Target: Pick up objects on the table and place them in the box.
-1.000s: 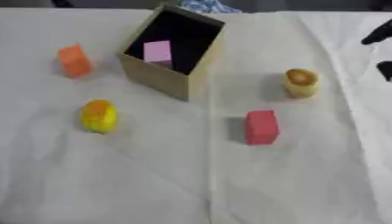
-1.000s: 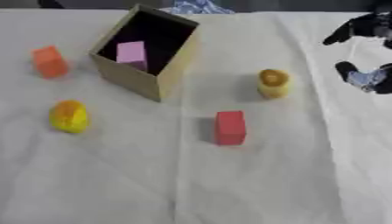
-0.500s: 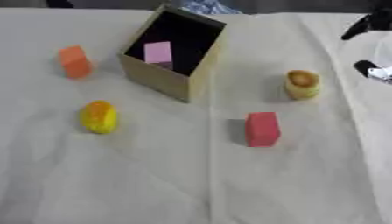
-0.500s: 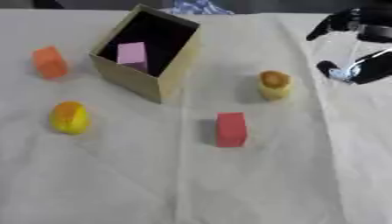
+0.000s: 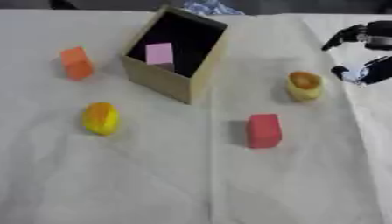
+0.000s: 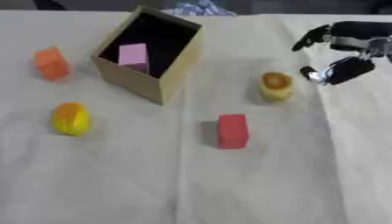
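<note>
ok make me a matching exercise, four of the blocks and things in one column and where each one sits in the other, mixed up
Things:
1. pink block
2. orange block
3. red block
4. yellow cup-shaped piece

Places:
a. on the cloth left of the box
b. nearest the robot hand on the right
c. inside the box
d. on the cloth in front of the box, nearer the camera and to its right

Pairs: 1-c, 2-a, 3-d, 4-b

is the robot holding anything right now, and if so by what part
Nothing is held. The right hand is open in the air, to the right of the yellow cup-shaped object and apart from it. The left hand is not in view.
</note>
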